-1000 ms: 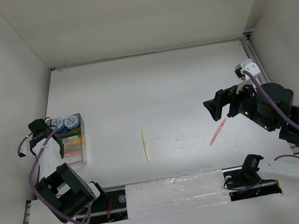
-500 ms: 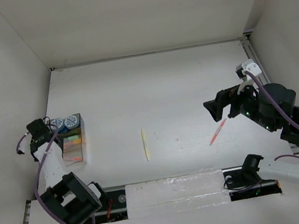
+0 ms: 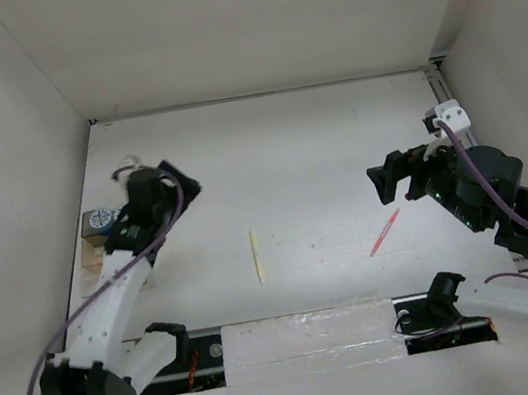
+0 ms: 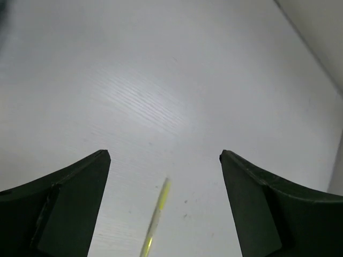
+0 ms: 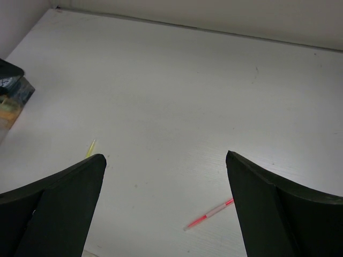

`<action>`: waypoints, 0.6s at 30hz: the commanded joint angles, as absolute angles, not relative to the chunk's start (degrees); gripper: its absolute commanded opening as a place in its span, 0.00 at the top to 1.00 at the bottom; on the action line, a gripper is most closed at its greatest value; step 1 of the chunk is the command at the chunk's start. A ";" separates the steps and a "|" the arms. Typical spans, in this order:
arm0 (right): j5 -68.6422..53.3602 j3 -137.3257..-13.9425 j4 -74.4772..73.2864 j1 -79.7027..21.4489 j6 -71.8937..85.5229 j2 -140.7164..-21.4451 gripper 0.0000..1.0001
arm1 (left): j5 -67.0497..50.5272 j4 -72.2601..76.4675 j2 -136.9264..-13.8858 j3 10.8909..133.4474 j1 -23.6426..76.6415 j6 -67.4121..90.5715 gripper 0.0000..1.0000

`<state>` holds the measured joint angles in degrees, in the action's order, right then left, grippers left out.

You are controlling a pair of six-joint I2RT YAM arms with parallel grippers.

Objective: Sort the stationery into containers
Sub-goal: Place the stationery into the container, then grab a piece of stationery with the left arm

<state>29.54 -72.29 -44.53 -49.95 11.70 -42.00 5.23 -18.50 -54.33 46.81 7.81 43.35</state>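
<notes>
Left of the thin yellow pen (image 3: 257, 255), my left gripper (image 4: 165, 158) hangs spread, empty; next I'd descend, straddle and pinch it

On my overhead feed the left arm (image 3: 110, 304) has white tube-like links joined by chunky black joint housings, and a thin purple cable (image 3: 37, 382) loops loosely off its side. The right arm (image 3: 521, 215) reads black and white, a run of rounded black motor housings and white links, with a second purple cable (image 3: 462, 156) leading up to a small white plug block (image 3: 448, 114). Through the wrist cameras, the fingers (image 4: 64, 203) of the left gripper (image 4: 165, 156) and the fingers (image 5: 278, 214) of the right gripper (image 5: 166, 156) are broad, matte, greenish-black wedges with smooth faces and blunt corners.
</notes>
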 commanded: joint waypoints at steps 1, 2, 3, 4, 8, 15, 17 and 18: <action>34.45 -74.79 -43.15 -50.36 10.72 -40.43 0.00 | 19.12 -23.01 -63.25 54.56 25.35 47.10 0.17; 34.45 -74.79 -43.15 -50.36 10.72 -40.43 0.00 | 22.29 -24.77 -65.98 58.67 28.97 48.15 0.16; 34.45 -75.32 -43.15 -50.36 11.24 -40.43 0.00 | 23.46 -26.96 -71.31 60.02 32.40 48.86 0.16; 33.67 -75.32 -44.29 -50.36 11.25 -40.43 0.00 | 22.25 -26.98 -73.54 60.64 32.43 48.87 0.16; 33.13 -75.32 -46.31 -50.36 11.87 -39.29 0.00 | 21.18 -22.68 -80.06 58.10 37.08 49.48 0.17; 34.28 -74.19 -47.64 -50.36 11.87 -37.62 0.00 | 20.65 -24.08 -89.73 58.10 43.94 51.42 0.27; 34.28 -74.18 -47.64 -50.36 11.34 -37.62 0.00 | 21.61 -26.61 -90.35 57.57 46.04 52.81 0.29; 33.67 -74.18 -47.64 -50.36 11.34 -37.62 0.00 | 22.40 -27.33 -90.35 57.57 46.58 53.52 0.31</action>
